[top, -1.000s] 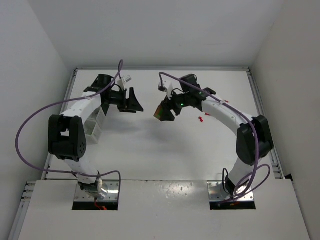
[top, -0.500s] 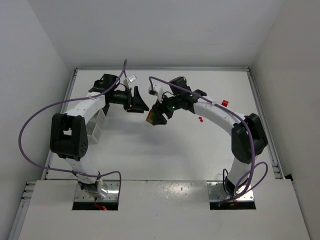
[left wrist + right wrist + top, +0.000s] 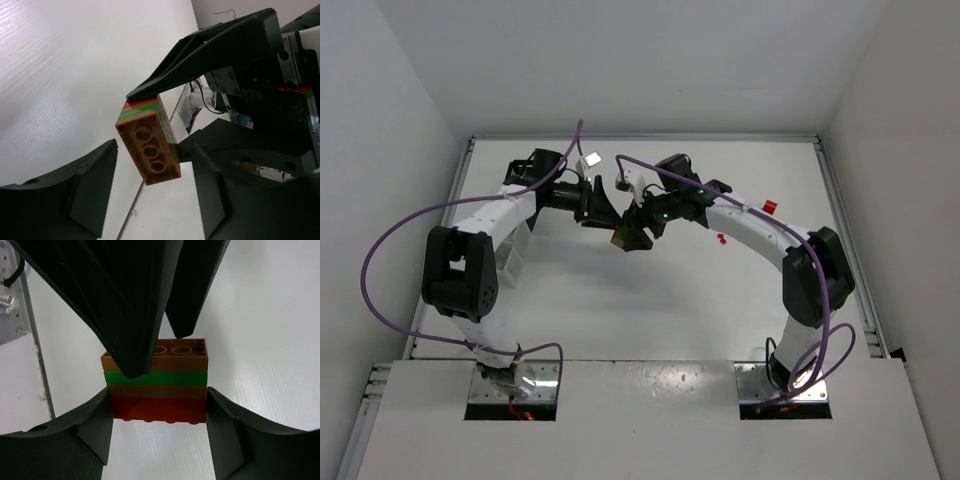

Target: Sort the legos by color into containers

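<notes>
A stack of lego bricks (image 3: 156,377), brown on top, then green, brown and red, is held above the table in my right gripper (image 3: 157,392), which is shut on its lower bricks. In the top view the stack (image 3: 619,236) hangs at the table's middle in the right gripper (image 3: 628,236). My left gripper (image 3: 603,212) is open, its two fingers on either side of the stack's brown end (image 3: 150,150) with gaps on both sides. White translucent containers (image 3: 515,250) stand under the left arm, partly hidden.
A larger red brick (image 3: 767,206) and tiny red pieces (image 3: 722,238) lie on the table on either side of the right forearm. Purple cables loop over both arms. The table's raised rims run along the left and right sides.
My left gripper has moved right and now straddles the stack's brown end. My right gripper moved left with the stack, then held almost still.
</notes>
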Controlling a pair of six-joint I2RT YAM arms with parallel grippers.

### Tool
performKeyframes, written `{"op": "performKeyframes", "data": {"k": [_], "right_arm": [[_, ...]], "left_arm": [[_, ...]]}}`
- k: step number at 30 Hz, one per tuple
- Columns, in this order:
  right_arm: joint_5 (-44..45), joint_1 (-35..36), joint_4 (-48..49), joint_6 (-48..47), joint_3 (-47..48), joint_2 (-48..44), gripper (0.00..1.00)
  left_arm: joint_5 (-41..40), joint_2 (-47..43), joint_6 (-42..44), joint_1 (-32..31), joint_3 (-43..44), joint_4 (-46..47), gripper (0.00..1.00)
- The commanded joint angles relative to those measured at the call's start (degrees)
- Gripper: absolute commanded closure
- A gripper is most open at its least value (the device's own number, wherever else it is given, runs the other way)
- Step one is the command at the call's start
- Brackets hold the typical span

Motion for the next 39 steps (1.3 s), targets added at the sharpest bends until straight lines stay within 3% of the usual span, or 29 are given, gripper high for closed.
{"op": "performKeyframes", "data": {"k": [1,4,8,20,24,30,39], "right_arm": [[-0.3,0.3,1.6,-0.3,2.7,-0.3,0.97],[0.2,0.3,1.6,-0.3,2.1,-0.3,0.97],[0.2,0.3,2.3,-0.3,2.1,-0.8,0.97],[0.7,0.3,2.3,-0.3,2.1,-0.8,0.97],[0.7,0.3,2.3,-0.3,2.1,-0.8,0.97],[0.7,0.3,2.9,-0.8,1.6,-0.8,0.98],[2.5,-0.2,2.9,-1.3,-3.8,-3.2,1.00]], "left_arm": [[3.0,0.0,0.4,-1.1,1.1,1.5,0.38],[3.0,0.5,0.4,-1.1,1.1,1.5,0.48],[3.6,1.0,0.4,-1.1,1.1,1.5,0.54],[4.1,2.1,0.4,-2.7,1.6,1.5,0.46],[4.1,2.1,0.9,-2.7,1.6,1.5,0.54],[4.1,2.1,1.4,-2.7,2.2,1.0,0.75],[4.1,0.9,0.1,6.4,3.3,2.4,0.85]]}}
